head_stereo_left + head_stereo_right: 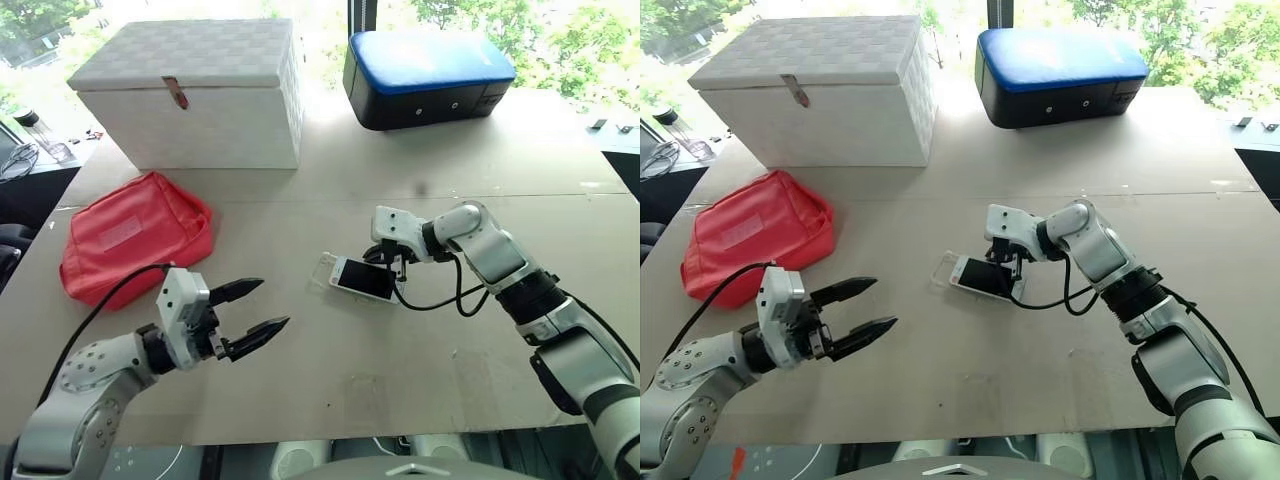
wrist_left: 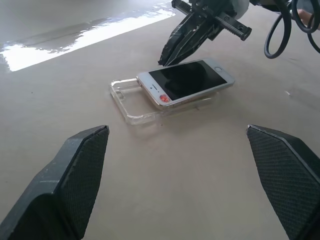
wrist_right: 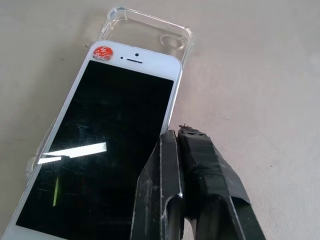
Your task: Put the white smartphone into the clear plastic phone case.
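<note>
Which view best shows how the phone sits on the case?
The right wrist view: the phone lies over the case, whose camera-hole end sticks out uncovered past the phone's top. The left wrist view shows the same overlap from the side. Both eye views show it smaller, beside the right end effector.

1 white smartphone, 1 clear plastic phone case, 1 white box, 1 red pouch, 1 blue-topped, seemingly padded case.
</note>
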